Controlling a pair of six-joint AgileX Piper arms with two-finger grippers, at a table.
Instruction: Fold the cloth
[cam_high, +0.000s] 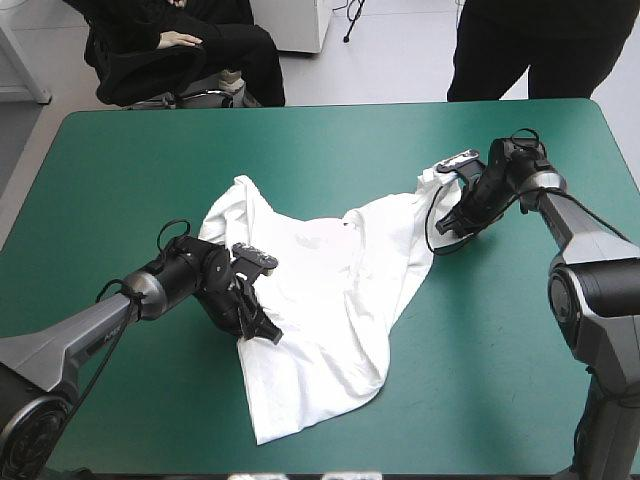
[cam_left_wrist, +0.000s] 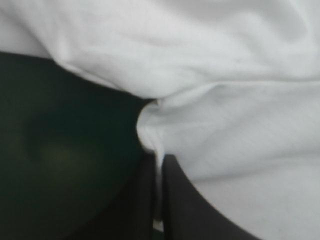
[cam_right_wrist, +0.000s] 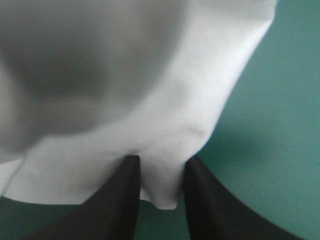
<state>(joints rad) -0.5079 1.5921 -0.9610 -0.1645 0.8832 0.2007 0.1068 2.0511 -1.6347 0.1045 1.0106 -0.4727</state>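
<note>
The white T-shirt lies loosely spread and rumpled across the middle of the teal-green table. At the shirt's left edge my left gripper sits low on the table. In the left wrist view, my left gripper is shut on a thin fold of the T-shirt. My right gripper is at the shirt's far right corner. In the right wrist view, my right gripper stands a little open, and an edge flap of the T-shirt lies between the fingers.
Bare teal-green cover surrounds the shirt on all sides, with wide room at the near right and far left. The shirt's near end reaches close to the table's front edge.
</note>
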